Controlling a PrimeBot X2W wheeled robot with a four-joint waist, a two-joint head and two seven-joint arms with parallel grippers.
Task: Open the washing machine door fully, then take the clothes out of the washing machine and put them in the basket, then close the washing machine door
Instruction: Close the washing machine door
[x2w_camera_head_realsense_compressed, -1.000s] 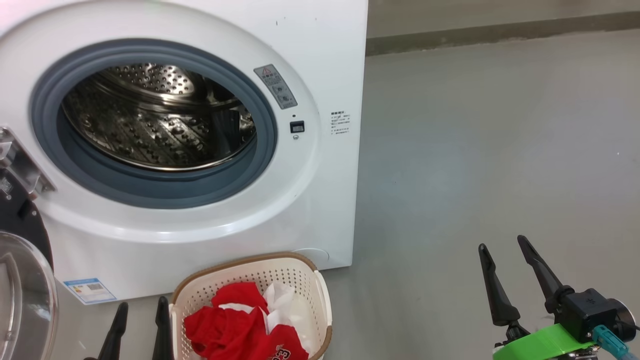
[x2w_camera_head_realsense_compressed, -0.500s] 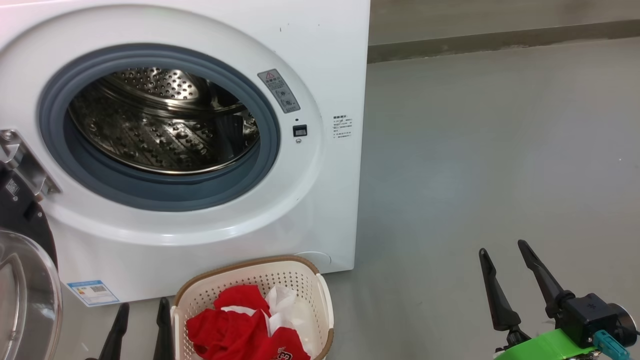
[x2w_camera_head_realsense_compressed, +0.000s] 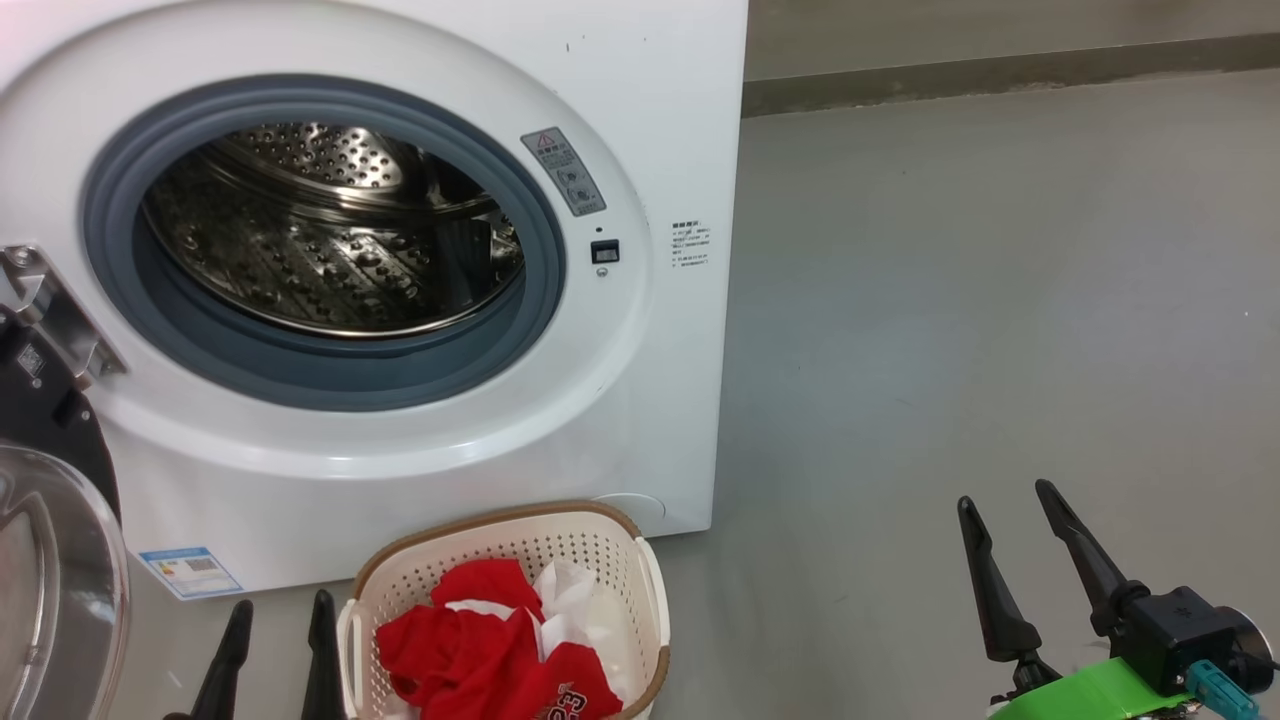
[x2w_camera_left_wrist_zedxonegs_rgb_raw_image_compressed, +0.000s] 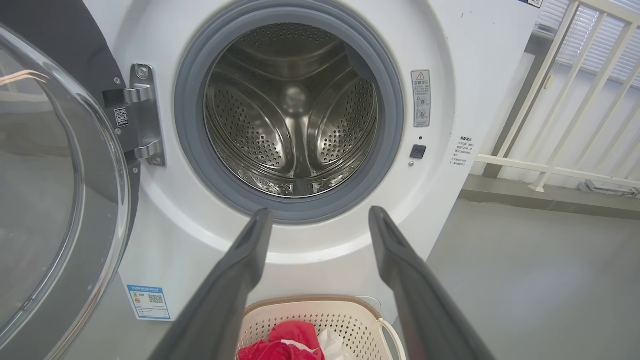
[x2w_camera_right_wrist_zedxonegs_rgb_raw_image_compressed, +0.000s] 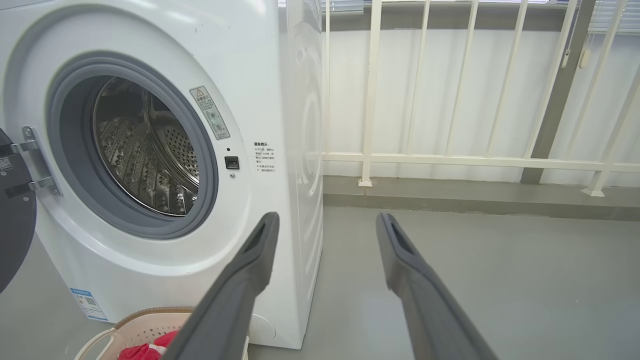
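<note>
The white washing machine (x2w_camera_head_realsense_compressed: 640, 120) (x2w_camera_left_wrist_zedxonegs_rgb_raw_image_compressed: 470, 60) (x2w_camera_right_wrist_zedxonegs_rgb_raw_image_compressed: 280, 100) stands with its steel drum (x2w_camera_head_realsense_compressed: 330, 240) (x2w_camera_left_wrist_zedxonegs_rgb_raw_image_compressed: 295, 110) bare inside. Its door (x2w_camera_head_realsense_compressed: 55, 560) (x2w_camera_left_wrist_zedxonegs_rgb_raw_image_compressed: 55, 190) hangs swung wide open at the left on a metal hinge (x2w_camera_left_wrist_zedxonegs_rgb_raw_image_compressed: 142, 115). Red and white clothes (x2w_camera_head_realsense_compressed: 490, 655) (x2w_camera_left_wrist_zedxonegs_rgb_raw_image_compressed: 287, 342) lie in the cream basket (x2w_camera_head_realsense_compressed: 640, 565) (x2w_camera_left_wrist_zedxonegs_rgb_raw_image_compressed: 350, 312) (x2w_camera_right_wrist_zedxonegs_rgb_raw_image_compressed: 145, 320) on the floor before the machine. My left gripper (x2w_camera_head_realsense_compressed: 280, 605) (x2w_camera_left_wrist_zedxonegs_rgb_raw_image_compressed: 320, 215) is open just left of the basket, holding nothing. My right gripper (x2w_camera_head_realsense_compressed: 1005, 490) (x2w_camera_right_wrist_zedxonegs_rgb_raw_image_compressed: 325, 220) is open over the floor at the lower right, holding nothing.
Grey floor (x2w_camera_head_realsense_compressed: 1000, 300) stretches to the right of the machine. A white railing (x2w_camera_right_wrist_zedxonegs_rgb_raw_image_compressed: 450, 160) (x2w_camera_left_wrist_zedxonegs_rgb_raw_image_compressed: 565, 125) runs behind it along a low kerb (x2w_camera_head_realsense_compressed: 1000, 75).
The head view has shifted slightly, so machine and basket sit a little further right. Both grippers stay open but have moved slightly.
</note>
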